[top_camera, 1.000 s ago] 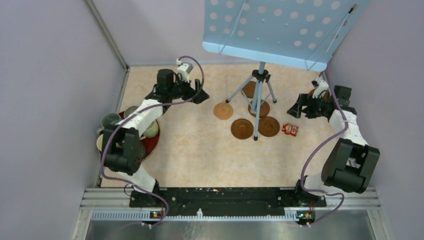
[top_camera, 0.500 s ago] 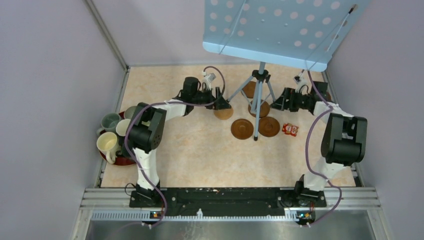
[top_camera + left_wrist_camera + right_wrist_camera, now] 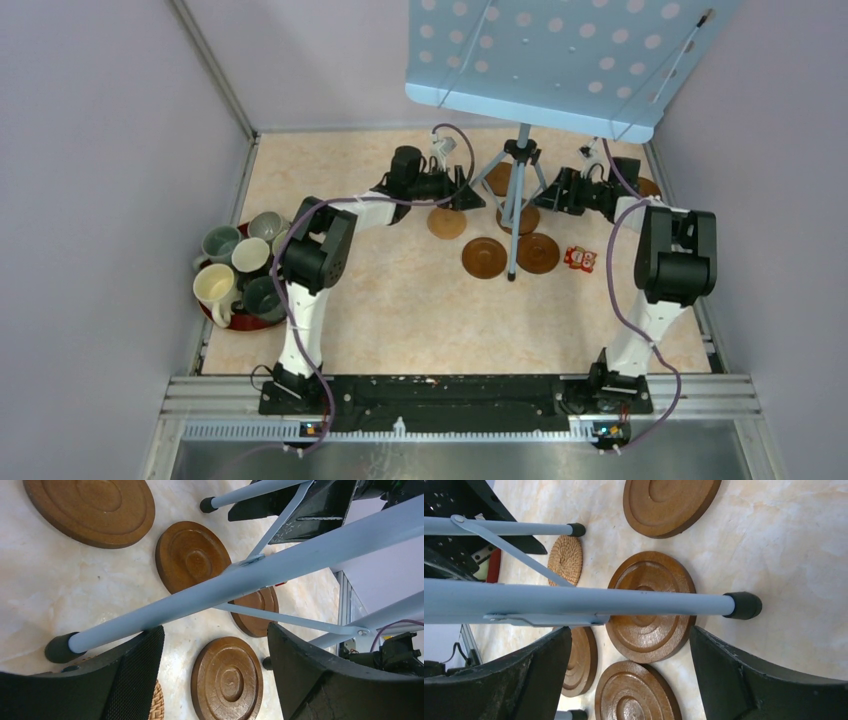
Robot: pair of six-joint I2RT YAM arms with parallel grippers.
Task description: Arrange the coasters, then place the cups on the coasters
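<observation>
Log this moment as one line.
left gripper: open, empty | right gripper: open, empty | coasters: around tripod | cups: on red tray

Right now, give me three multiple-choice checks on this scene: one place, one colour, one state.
1. Where are the cups?
A. on the dark red tray at the table's left edge
B. by the right wall
C. along the near edge

2. What colour is the perforated board on the tripod?
A. red
B. light blue
C. black

3. The left tool and right tool are?
A. both shut
B. one open, one shut
C. both open

Answers:
1 A, the cups crowd the tray in the top view.
2 B, the board is plainly light blue.
3 C, each wrist view shows its fingers wide apart, gripping nothing.
</observation>
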